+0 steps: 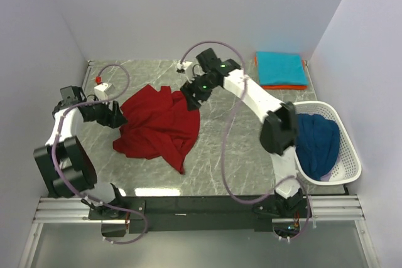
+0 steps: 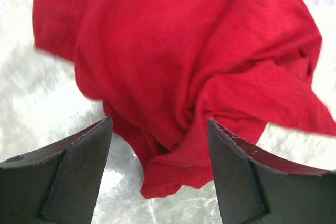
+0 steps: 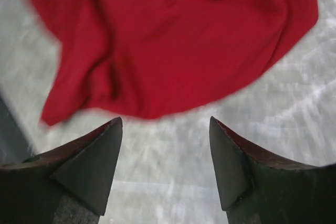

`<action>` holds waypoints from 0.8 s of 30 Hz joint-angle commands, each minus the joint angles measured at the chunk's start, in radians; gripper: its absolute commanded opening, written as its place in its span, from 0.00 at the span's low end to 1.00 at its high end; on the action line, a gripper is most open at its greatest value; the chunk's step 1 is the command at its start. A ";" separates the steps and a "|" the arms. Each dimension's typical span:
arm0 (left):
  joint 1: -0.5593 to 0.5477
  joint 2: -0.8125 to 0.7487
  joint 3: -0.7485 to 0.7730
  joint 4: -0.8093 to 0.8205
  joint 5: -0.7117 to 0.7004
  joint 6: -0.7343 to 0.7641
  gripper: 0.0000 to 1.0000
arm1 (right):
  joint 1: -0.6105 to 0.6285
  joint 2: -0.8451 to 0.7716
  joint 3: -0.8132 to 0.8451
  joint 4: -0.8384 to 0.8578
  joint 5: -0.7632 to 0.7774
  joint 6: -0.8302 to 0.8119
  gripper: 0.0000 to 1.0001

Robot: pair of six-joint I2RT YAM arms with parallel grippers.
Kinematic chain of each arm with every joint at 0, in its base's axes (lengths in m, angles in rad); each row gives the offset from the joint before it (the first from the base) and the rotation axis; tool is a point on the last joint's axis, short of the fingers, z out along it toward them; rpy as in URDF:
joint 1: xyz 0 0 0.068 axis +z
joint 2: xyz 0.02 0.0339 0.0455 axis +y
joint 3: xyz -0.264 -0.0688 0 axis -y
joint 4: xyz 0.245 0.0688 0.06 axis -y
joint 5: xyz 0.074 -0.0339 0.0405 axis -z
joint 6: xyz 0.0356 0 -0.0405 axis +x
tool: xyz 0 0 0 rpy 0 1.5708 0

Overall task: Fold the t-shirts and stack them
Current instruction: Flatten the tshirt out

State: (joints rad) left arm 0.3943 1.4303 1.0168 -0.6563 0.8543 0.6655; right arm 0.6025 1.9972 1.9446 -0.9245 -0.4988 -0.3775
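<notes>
The left gripper [image 2: 158, 123] has its fingers spread and pinches nothing; a bunched edge of the dark red t-shirt [image 2: 173, 61] lies just under the gap. The right gripper [image 3: 165, 121] is spread too and holds nothing. It hangs over bare worktop [image 1: 251, 155], just beside the shirt's far-right side. The red shirt lies crumpled in the middle of the worktop, a little toward the left edge, and is not yet spread flat.

At the far right corner the teal t-shirt [image 1: 281, 67] lies folded on top of the orange t-shirt [image 1: 286, 86], of which only a thin edge shows. So I judge that the stack is begun with two. At the right edge the navy blue t-shirt [image 1: 317, 137] sits heaped inside the white mesh basket [image 1: 350, 166].

The task looks about half done: two shirts are folded and stacked, and two are left — the red one, then the navy one.

The count is four t-shirts, one of each colour, one basket and two grippers.
</notes>
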 commanded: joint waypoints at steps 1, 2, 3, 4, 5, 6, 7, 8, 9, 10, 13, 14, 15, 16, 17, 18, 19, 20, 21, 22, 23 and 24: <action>-0.006 0.074 0.057 0.103 -0.095 -0.299 0.79 | -0.007 0.184 0.175 -0.005 0.045 0.152 0.74; -0.011 0.090 0.062 0.122 -0.109 -0.322 0.80 | -0.007 0.246 0.238 0.009 0.060 0.169 0.75; -0.018 0.123 0.068 0.130 -0.139 -0.354 0.81 | -0.006 0.273 0.263 0.016 0.068 0.183 0.75; -0.029 0.140 0.077 0.133 -0.159 -0.372 0.81 | -0.007 0.299 0.281 0.029 0.075 0.201 0.77; -0.049 0.154 0.078 0.142 -0.176 -0.391 0.81 | -0.006 0.337 0.306 0.045 0.094 0.212 0.78; -0.061 0.183 0.081 0.159 -0.213 -0.420 0.81 | -0.004 0.356 0.315 0.067 0.097 0.218 0.79; -0.074 0.199 0.086 0.168 -0.233 -0.435 0.80 | -0.004 0.371 0.323 0.076 0.101 0.219 0.79; -0.096 0.214 0.091 0.178 -0.257 -0.452 0.80 | -0.001 0.397 0.324 0.096 0.126 0.223 0.80; -0.107 0.244 0.094 0.194 -0.274 -0.478 0.79 | 0.000 0.406 0.321 0.104 0.132 0.221 0.80; -0.118 0.260 0.109 0.204 -0.308 -0.494 0.78 | 0.003 0.416 0.318 0.110 0.138 0.219 0.80; -0.162 0.334 0.169 0.213 -0.380 -0.533 0.75 | 0.006 0.442 0.283 0.102 0.154 0.206 0.71; -0.172 0.373 0.187 0.211 -0.389 -0.546 0.73 | 0.006 0.440 0.268 0.090 0.157 0.200 0.67; -0.179 0.395 0.209 0.207 -0.396 -0.547 0.72 | 0.009 0.437 0.248 0.085 0.167 0.180 0.62; -0.202 0.416 0.254 0.192 -0.421 -0.546 0.68 | 0.016 0.424 0.199 0.079 0.170 0.169 0.54; -0.215 0.455 0.278 0.187 -0.431 -0.547 0.67 | 0.020 0.414 0.171 0.064 0.174 0.158 0.52; -0.225 0.472 0.299 0.182 -0.434 -0.546 0.65 | 0.025 0.405 0.142 0.055 0.181 0.138 0.48; -0.250 0.485 0.337 0.178 -0.443 -0.544 0.59 | 0.029 0.384 0.081 0.046 0.189 0.126 0.40; -0.262 0.513 0.357 0.176 -0.451 -0.541 0.55 | 0.040 0.373 0.050 0.018 0.195 0.114 0.36; -0.271 0.530 0.400 0.173 -0.451 -0.544 0.50 | 0.045 0.361 0.018 0.007 0.201 0.092 0.28; -0.288 0.547 0.425 0.169 -0.452 -0.547 0.39 | 0.048 0.338 -0.054 -0.003 0.201 0.082 0.26; -0.293 0.583 0.452 0.165 -0.452 -0.563 0.32 | 0.052 0.325 -0.090 -0.029 0.194 0.074 0.22; -0.296 0.607 0.517 0.164 -0.442 -0.573 0.25 | 0.052 0.313 -0.128 -0.043 0.181 0.060 0.15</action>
State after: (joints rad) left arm 0.1226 1.9919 1.4040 -0.5034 0.4213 0.1242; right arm 0.6258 2.3352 1.9354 -0.8349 -0.3244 -0.2611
